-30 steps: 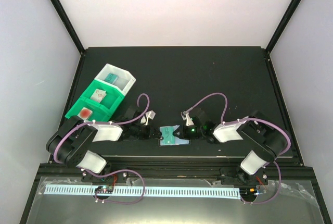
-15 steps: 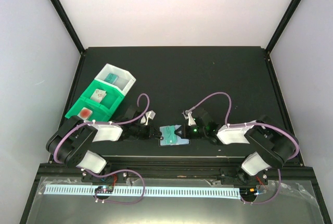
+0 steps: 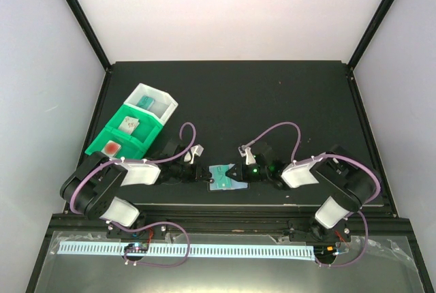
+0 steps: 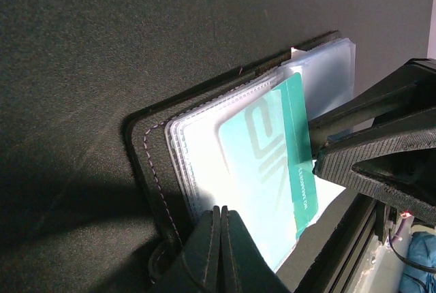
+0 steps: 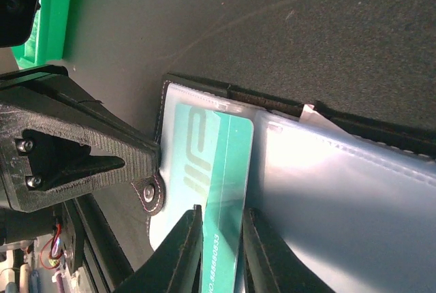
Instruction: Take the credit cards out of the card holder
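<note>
The black card holder (image 3: 223,177) lies open near the table's front edge, its clear pockets (image 5: 340,191) facing up. One teal credit card (image 5: 228,170) sticks partway out of a pocket. My right gripper (image 5: 222,210) is narrowly open, a finger on each side of the card's exposed strip. My left gripper (image 4: 221,210) is shut, its tips resting on the holder's left edge (image 4: 146,170) by the snap tab (image 5: 146,191). In the top view the left gripper (image 3: 201,174) and right gripper (image 3: 236,173) meet over the holder.
A green bin (image 3: 102,136) and a white bin (image 3: 162,100) stand at the left. A teal card (image 3: 145,101), a pale card (image 3: 128,124) and a red-marked card (image 3: 111,148) lie in them. The table's front rail (image 3: 225,206) runs just in front of the holder.
My right jaws have parted a little over the teal card. The right arm's elbow swung out and came back. The left arm has not moved.
</note>
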Available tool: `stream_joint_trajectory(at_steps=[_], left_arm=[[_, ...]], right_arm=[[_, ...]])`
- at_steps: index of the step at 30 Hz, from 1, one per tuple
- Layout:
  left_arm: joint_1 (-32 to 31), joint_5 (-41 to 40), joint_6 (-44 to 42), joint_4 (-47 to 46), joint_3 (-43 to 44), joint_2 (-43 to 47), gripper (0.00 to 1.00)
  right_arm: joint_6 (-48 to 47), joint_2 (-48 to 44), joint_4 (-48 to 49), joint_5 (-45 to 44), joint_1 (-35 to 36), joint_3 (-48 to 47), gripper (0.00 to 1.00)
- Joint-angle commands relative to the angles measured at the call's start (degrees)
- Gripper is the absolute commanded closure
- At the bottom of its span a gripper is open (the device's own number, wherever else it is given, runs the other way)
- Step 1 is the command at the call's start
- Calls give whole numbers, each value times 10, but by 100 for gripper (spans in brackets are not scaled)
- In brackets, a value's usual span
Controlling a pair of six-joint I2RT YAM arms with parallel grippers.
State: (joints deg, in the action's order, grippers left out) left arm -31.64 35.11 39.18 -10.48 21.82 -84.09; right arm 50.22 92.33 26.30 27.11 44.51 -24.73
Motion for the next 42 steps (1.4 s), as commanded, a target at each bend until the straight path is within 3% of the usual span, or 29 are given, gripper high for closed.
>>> stream_joint_trajectory(at_steps=[1, 8, 19, 31, 37, 42], left_arm=[[-4, -41, -8, 36, -10, 0, 98], [-4, -45, 4, 28, -16, 13, 98], [-4, -39, 25, 10, -27, 30, 98], [-3, -42, 28, 41, -6, 55, 98], [-4, -44, 39, 67, 6, 123, 78], [-4, -35, 52, 85, 17, 186, 52]], right_arm=[[0, 15, 19, 6, -3, 6, 81], [-5, -8, 6, -10, -4, 9, 98], [5, -73, -19, -58, -11, 44, 99], [2, -188, -125, -123, -12, 36, 99], [2, -227, -139, -123, -12, 38, 99], [11, -269, -152, -114, -12, 37, 99]])
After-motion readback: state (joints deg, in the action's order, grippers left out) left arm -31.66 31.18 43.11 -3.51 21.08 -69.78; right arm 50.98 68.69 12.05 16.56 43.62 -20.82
